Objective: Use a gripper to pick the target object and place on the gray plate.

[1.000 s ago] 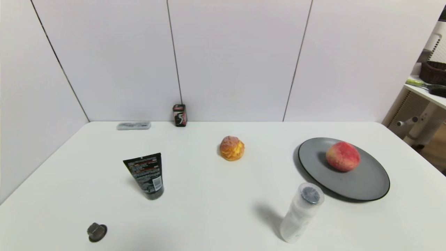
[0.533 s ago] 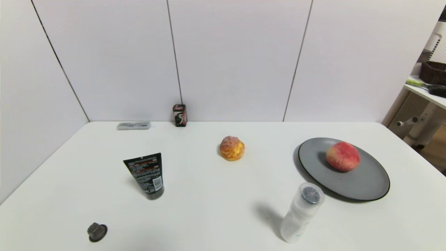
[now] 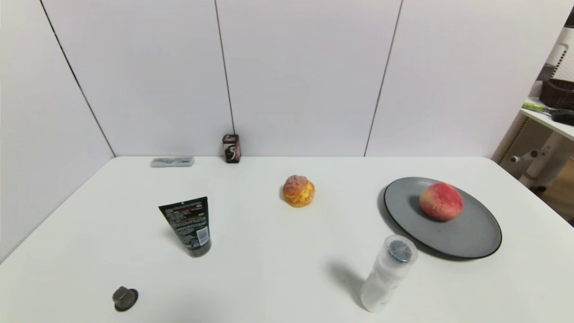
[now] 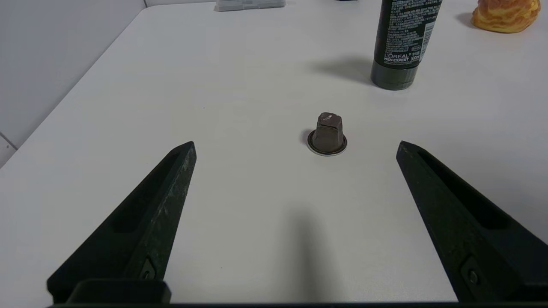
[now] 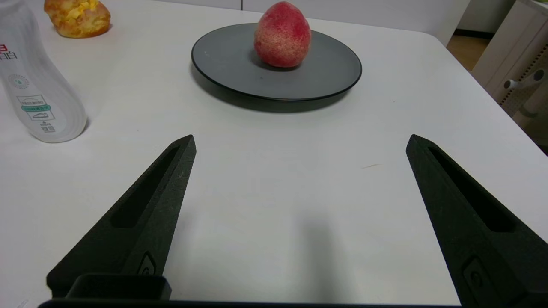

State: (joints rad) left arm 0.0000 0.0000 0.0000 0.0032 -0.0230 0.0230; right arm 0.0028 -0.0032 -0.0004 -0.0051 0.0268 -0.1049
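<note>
The red-pink peach [image 3: 441, 201] rests on the gray plate [image 3: 475, 235] at the table's right side; both also show in the right wrist view, peach [image 5: 282, 34] on plate [image 5: 334, 72]. My right gripper [image 5: 299, 143] is open and empty, low over the table, well short of the plate. My left gripper [image 4: 295, 145] is open and empty near the table's front left, with a small brown capsule [image 4: 328, 133] ahead of it. Neither gripper shows in the head view.
A cream puff bun [image 3: 298, 190] sits mid-table. A black tube [image 3: 188, 225] stands at the left, a clear bottle [image 3: 388, 273] in front of the plate. A small dark box [image 3: 231, 148] and a flat clear case [image 3: 172, 161] lie by the back wall.
</note>
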